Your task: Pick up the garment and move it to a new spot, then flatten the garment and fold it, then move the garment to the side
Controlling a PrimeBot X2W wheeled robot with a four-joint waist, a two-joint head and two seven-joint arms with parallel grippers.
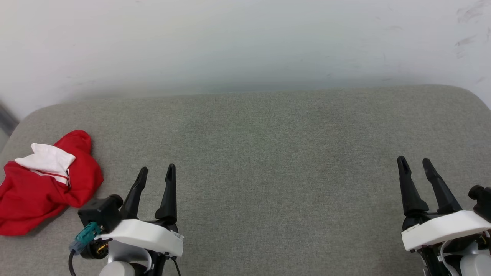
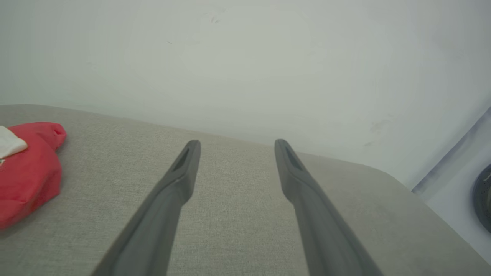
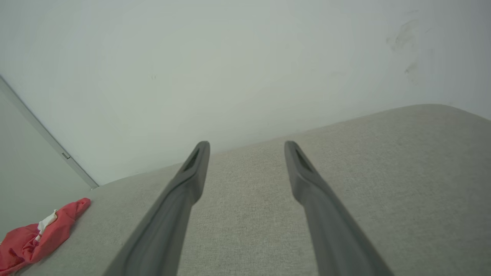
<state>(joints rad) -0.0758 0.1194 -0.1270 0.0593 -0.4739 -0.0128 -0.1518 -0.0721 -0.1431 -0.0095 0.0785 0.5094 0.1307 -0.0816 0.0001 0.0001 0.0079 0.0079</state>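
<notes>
The crumpled red garment (image 1: pixel 34 199), with a white sleeve (image 1: pixel 48 159) bunched on top, lies at the far left edge of the grey upholstered cushion (image 1: pixel 268 126). Its long axis slants from the near-left corner toward the wall (image 1: pixel 230 38), rounded red end farthest. It sits just left of the left gripper (image 1: pixel 157 167), not touching it, and well apart from the right gripper (image 1: pixel 414 159); both have their fingers spread with nothing between them. The head view shows the sleeve's striped trim, the left wrist view a dark round object (image 2: pixel 484 199) at its right edge, and the right wrist view a wall corner strip (image 3: pixel 46 134).
</notes>
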